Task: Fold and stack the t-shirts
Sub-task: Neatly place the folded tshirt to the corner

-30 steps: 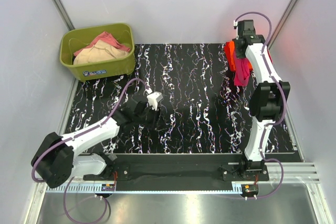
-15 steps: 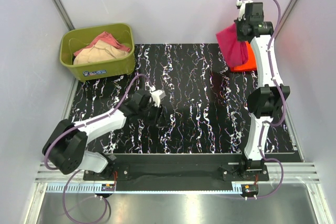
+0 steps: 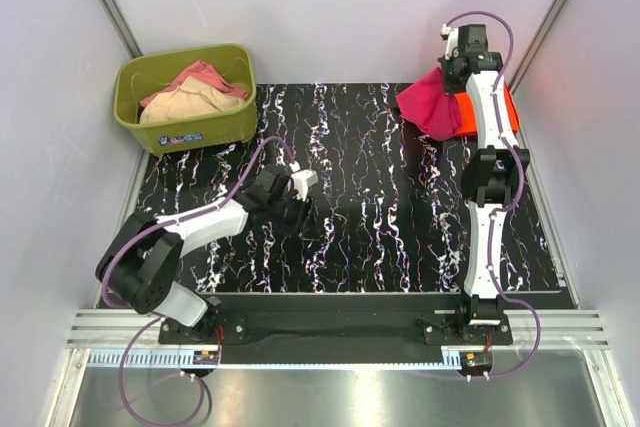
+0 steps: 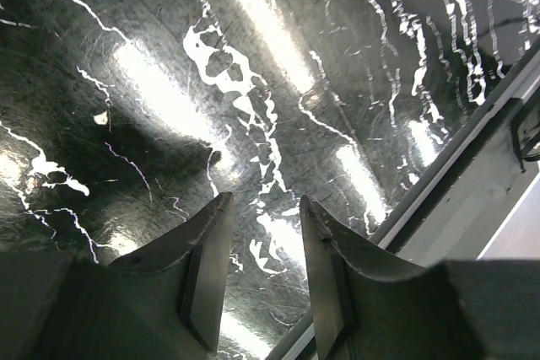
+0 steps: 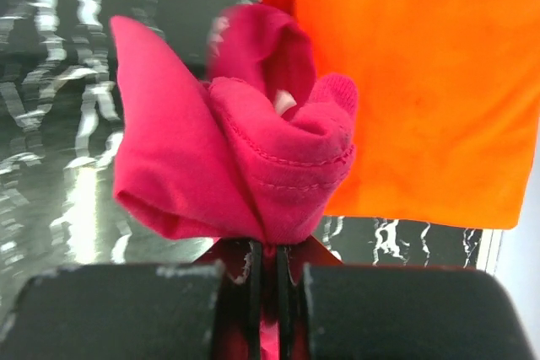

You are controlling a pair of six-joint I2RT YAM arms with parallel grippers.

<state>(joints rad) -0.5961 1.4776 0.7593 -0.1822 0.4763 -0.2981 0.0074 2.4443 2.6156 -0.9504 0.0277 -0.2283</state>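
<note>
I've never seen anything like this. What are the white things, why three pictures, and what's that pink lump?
They are two white robot arms bolted to a black marbled table, each ending in a two-finger gripper. The wide picture looks down from above; the other two come from a camera on each wrist. The right gripper is shut on a crumpled hot pink cloth t-shirt, next to a flat bright orange t-shirt at the far right. The left gripper is open and empty above the table. The olive-green plastic tub holds more cloth.
</note>
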